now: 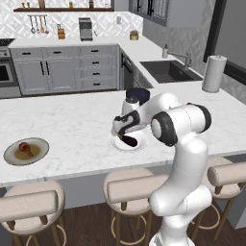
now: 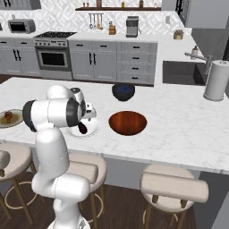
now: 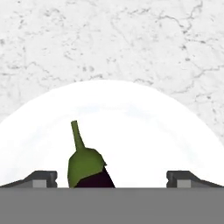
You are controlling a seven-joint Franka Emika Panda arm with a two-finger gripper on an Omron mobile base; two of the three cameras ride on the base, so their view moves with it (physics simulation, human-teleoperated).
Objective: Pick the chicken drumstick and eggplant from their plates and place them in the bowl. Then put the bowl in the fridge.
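Half the eggplant [image 3: 89, 168] cut off btm; jaws wide.

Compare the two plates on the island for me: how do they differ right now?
The white plate is plain and sits directly under the open tool, near the arm; the grey-green plate has a brownish centre and lies far off toward the counter's left end. The white plate holds the dark purple eggplant; the grey-green plate holds the reddish-brown chicken drumstick. Both are round, flat and still loaded.
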